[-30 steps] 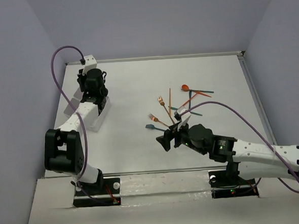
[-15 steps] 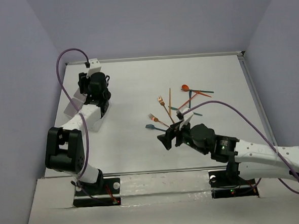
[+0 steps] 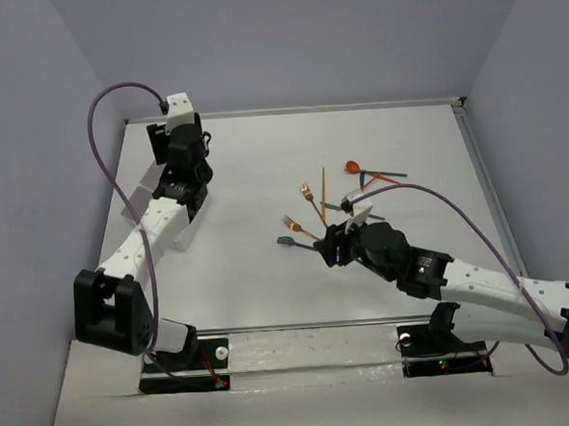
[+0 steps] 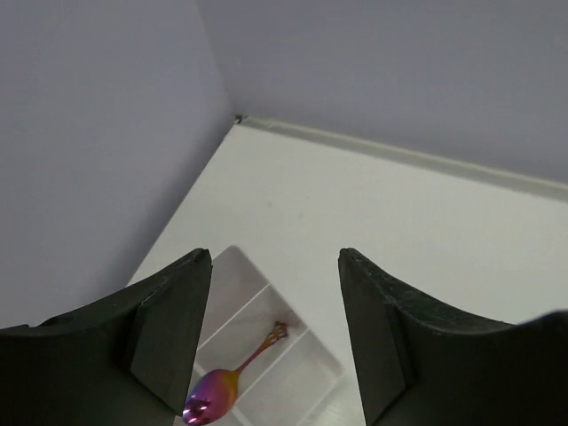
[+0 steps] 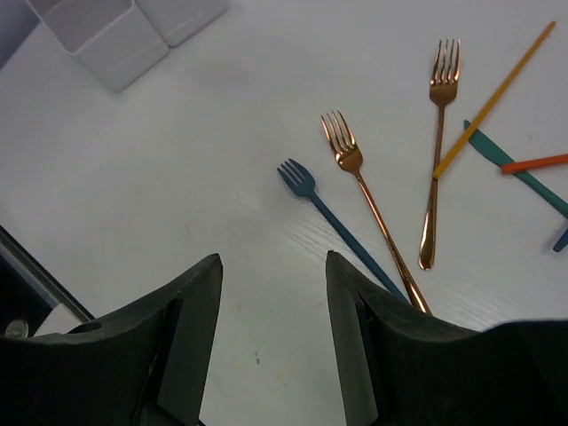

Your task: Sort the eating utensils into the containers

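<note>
Utensils [image 3: 324, 193] crowd bench [image 3: 249, 263]; left fingers [image 4: 177, 311] part open, right fingers [image 5: 200, 302] half open and closing, both empty.
Right fingers closing could pinch blue fork [image 5: 306, 182] and neighbouring copper fork [image 5: 351, 160] together.

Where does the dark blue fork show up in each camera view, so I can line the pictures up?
Top external: the dark blue fork lies mid-table, at the near left end of the utensil scatter.
Right wrist: the dark blue fork is centre frame, tines pointing up-left.
Left wrist: not in it.
Shared landmark: the white tray, at the table's left, upper left in the right wrist view, bottom centre in the left wrist view.
</note>
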{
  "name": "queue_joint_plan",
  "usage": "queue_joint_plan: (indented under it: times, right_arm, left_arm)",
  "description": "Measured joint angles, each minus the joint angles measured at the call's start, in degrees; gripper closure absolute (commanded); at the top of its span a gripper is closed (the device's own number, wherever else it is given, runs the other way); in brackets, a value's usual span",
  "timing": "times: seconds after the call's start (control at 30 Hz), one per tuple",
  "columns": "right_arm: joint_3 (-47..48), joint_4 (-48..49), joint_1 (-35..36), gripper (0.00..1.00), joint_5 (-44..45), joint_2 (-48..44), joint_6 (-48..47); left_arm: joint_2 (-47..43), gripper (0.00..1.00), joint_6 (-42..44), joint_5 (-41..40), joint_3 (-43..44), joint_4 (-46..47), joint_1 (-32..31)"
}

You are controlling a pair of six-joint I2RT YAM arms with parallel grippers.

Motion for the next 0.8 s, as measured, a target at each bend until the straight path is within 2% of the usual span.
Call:
queue_joint_plan:
  times: [0.13, 0.27, 0.37, 0.57, 0.7, 0.8]
  right_arm:
    - [1.64, -2.73, -6.01, 0.50, -5.11, 4.98, 0.13]
    - [4.42, -6.08, -10.16, 0.50, -9.51, 11.98, 0.02]
    - [7.43, -7.50, -11.61, 0.48, -13.35, 17.90, -0.74]
    - [13.44, -9.20, -13.18, 0.47, -17.79, 28.48, -3.76]
    - [17.68, -9.42, -13.73, 0.47, -20.33, 34.29, -6.58]
    - [20.61, -9.66, -13.79, 0.47, -22.38, 38.56, -8.63]
  left_arm:
    - [-6.43, 0.29, -9.01, 9.57, 6.43, -8.52, -1.70]
    - [-14.67, 0.29, -17.35, 21.59, 7.28, -15.45, -1.88]
    - [-20.48, 0.29, -22.18, 29.16, 2.95, -18.38, -2.14]
    - [-34.03, 0.29, -30.53, 42.16, -13.81, -24.24, -2.27]
    - [-43.89, 0.29, -35.36, 46.49, -22.58, -28.87, -2.36]
    - [-49.31, 0.29, -37.75, 48.15, -25.99, -30.62, -2.36]
